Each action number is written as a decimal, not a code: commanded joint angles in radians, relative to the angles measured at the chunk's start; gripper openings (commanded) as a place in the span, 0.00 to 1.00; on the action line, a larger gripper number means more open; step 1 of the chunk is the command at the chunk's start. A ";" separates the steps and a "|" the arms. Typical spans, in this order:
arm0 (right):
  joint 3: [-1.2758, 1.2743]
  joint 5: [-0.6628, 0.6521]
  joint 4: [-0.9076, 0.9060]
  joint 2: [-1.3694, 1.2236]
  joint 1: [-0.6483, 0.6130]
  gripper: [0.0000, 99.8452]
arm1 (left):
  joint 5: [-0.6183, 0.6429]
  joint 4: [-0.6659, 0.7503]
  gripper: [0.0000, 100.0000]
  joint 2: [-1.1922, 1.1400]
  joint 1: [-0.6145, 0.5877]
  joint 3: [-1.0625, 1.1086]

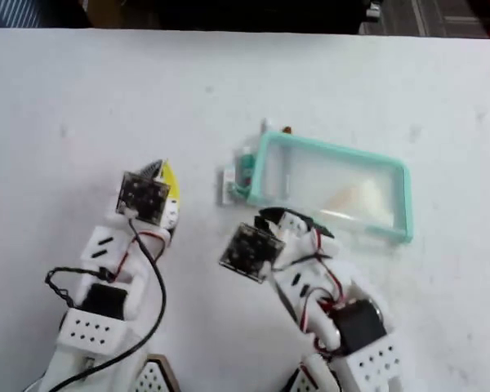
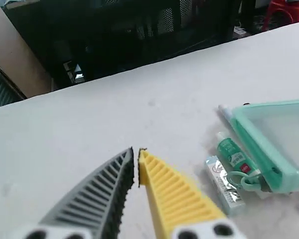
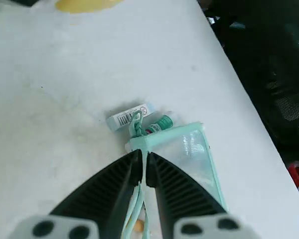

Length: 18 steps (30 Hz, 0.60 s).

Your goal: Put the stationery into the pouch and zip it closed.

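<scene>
Right tool (image 3: 143, 160) closed above the corner of the pouch (image 1: 335, 184), left tool (image 2: 136, 155) idle off to the side.

From where I stood, the right tool's black jaws were drawn in to a thin slit, with the pouch's mint rim running below that slit right at the tips. The clear pouch lay flat on the white table (image 1: 82, 90), stretching away ahead of that tool. Just past its tips, outside the pouch's end, lay a green-labelled tube (image 2: 231, 152) and a small barcoded white piece (image 3: 128, 118), side by side and touching. The mint zip loop (image 2: 241, 178) lay between them. The left tool, one jaw grey and one yellow, had its tips all but meeting and held nothing. It hung over bare table, with the pouch and both loose pieces well off on its yellow side.
</scene>
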<state>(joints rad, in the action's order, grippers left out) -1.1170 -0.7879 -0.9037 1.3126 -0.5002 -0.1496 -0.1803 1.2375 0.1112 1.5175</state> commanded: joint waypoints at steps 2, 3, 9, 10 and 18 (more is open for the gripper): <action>0.316 0.117 -0.001 -0.380 -0.019 0.02 | -0.002 0.094 0.05 -0.004 0.007 0.012; 0.370 0.153 -0.001 -0.455 -0.019 0.02 | -0.002 0.094 0.05 -0.004 0.010 0.014; 0.660 0.311 0.001 -0.866 -0.019 0.02 | 0.000 0.078 0.05 -0.004 0.007 0.020; 0.694 0.321 0.001 -0.926 -0.019 0.02 | 0.000 0.072 0.05 -0.004 0.012 0.021; 0.858 0.316 0.002 -1.260 -0.008 0.02 | 0.000 0.068 0.05 -0.004 0.013 0.023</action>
<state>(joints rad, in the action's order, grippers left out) -0.3437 -0.4780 -0.9037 0.1112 -0.5171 -0.1496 -0.1158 1.2375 0.1128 1.5497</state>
